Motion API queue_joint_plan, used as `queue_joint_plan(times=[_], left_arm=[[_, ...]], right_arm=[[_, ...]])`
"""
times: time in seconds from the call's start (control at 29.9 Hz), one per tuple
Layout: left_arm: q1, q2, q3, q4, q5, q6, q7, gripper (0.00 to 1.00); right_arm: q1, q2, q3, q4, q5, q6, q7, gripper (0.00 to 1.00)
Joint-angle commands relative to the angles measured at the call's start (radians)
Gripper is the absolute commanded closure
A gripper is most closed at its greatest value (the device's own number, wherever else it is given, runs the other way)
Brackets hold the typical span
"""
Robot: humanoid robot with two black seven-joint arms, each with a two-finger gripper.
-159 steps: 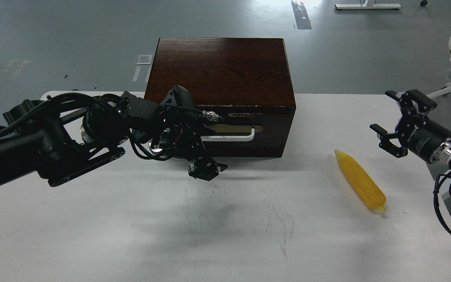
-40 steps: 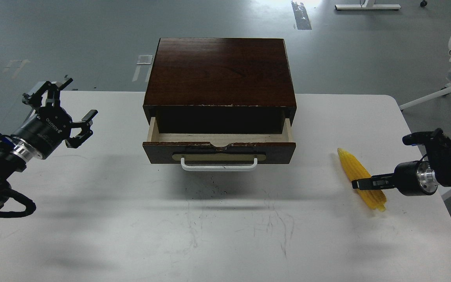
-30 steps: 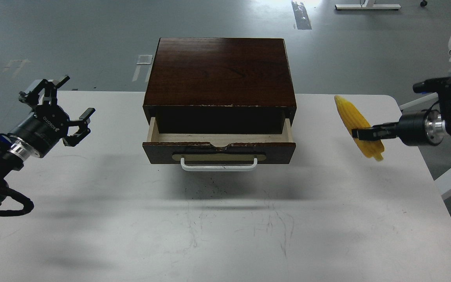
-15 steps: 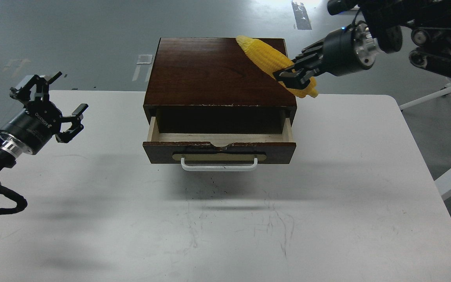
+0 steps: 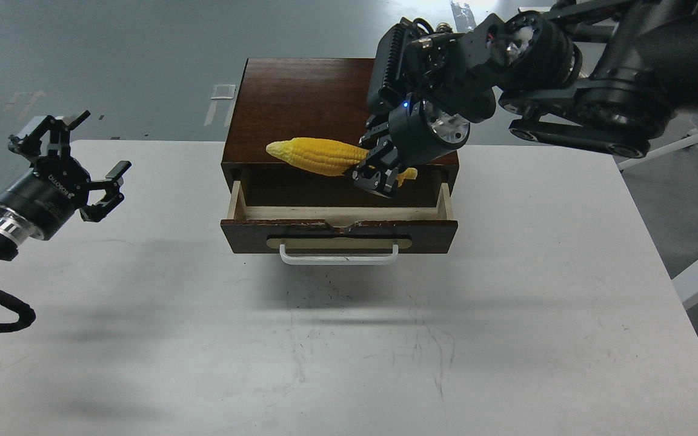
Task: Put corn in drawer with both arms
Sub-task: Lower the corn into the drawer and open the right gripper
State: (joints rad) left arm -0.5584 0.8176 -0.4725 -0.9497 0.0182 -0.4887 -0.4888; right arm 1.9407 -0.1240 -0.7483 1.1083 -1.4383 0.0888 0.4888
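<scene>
the right gripper (image 5: 379, 175), clamped on the corn (image 5: 319, 156), holds it level at frame centre above the open drawer (image 5: 337, 233). placing step; next, lower and release. the left gripper (image 5: 67, 157) hangs spread at left.

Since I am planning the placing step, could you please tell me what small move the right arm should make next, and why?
Probably lower the right gripper a little, straight down into the open dark brown wooden drawer. The long yellow plastic corn cob it grips hangs level above the drawer's pale opening, lying along its width, and seems to fit between the side walls. The left gripper is open and well clear.
</scene>
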Motion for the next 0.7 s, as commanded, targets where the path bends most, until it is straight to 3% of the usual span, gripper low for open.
queue_joint_plan(times=[0.0, 0.13, 0.23, 0.3, 0.5, 0.67], left_arm=[[0.0, 0.0, 0.0, 0.0, 0.0, 0.0, 0.0, 0.01], [0.0, 0.0, 0.0, 0.0, 0.0, 0.0, 0.0, 0.01], [0.002, 0.0, 0.0, 0.0, 0.0, 0.0, 0.0, 0.01], [0.002, 0.0, 0.0, 0.0, 0.0, 0.0, 0.0, 0.01], [0.002, 0.0, 0.0, 0.0, 0.0, 0.0, 0.0, 0.01], [0.002, 0.0, 0.0, 0.0, 0.0, 0.0, 0.0, 0.01]], right_arm=[[-0.014, 0.035, -0.023, -0.024, 0.001, -0.015, 0.0, 0.96], [-0.036, 0.046, -0.023, -0.025, 0.004, -0.015, 0.0, 0.9], [-0.052, 0.047, -0.029, -0.031, 0.004, -0.015, 0.0, 0.8], [-0.065, 0.046, -0.029, -0.039, 0.004, -0.017, 0.0, 0.67], [-0.068, 0.043, -0.029, -0.036, 0.009, -0.017, 0.0, 0.48], [-0.068, 0.041, -0.029, -0.033, 0.01, -0.015, 0.0, 0.41]])
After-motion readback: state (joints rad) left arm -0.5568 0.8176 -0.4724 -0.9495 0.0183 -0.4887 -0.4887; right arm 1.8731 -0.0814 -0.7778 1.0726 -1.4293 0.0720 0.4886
